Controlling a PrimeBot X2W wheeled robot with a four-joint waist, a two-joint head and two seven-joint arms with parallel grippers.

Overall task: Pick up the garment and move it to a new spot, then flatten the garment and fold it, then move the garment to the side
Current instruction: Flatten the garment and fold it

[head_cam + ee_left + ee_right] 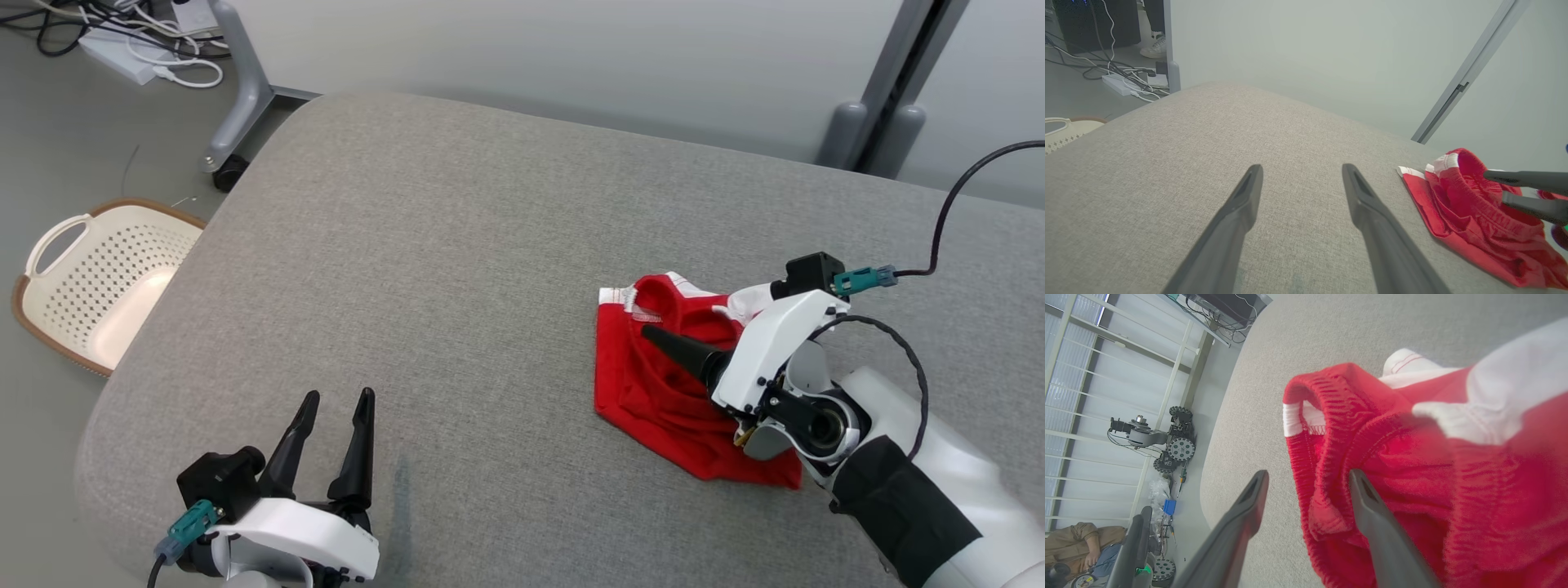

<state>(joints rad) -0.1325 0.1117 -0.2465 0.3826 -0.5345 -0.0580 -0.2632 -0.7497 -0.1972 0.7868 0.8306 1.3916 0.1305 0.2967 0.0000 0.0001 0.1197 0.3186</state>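
Lying crumpled on the right side of the grey fabric-covered table (457,245), the red garment (661,400) with white trim shows its ribbed elastic waistband standing up in a loop at its far end. The right hand (1306,477) reaches into the garment from the robot's side, its 2 dark fingers spread wide. In the right wrist view a fold of the waistband lies between them. The finger (1372,506) on that view's right is against the red cloth, and the other is over bare table fabric. Nothing is pinched, and the cloth rests on the table.

The left hand (339,398) is over the near left part of the table, well apart from the garment. Its 2 fingers are also wide apart, with nothing between them.

On the floor off the table's left edge sits a cream perforated basket (98,286) with a brown rim. Cables (175,69) and a white power strip (122,53) lie on the floor beyond the far left corner.
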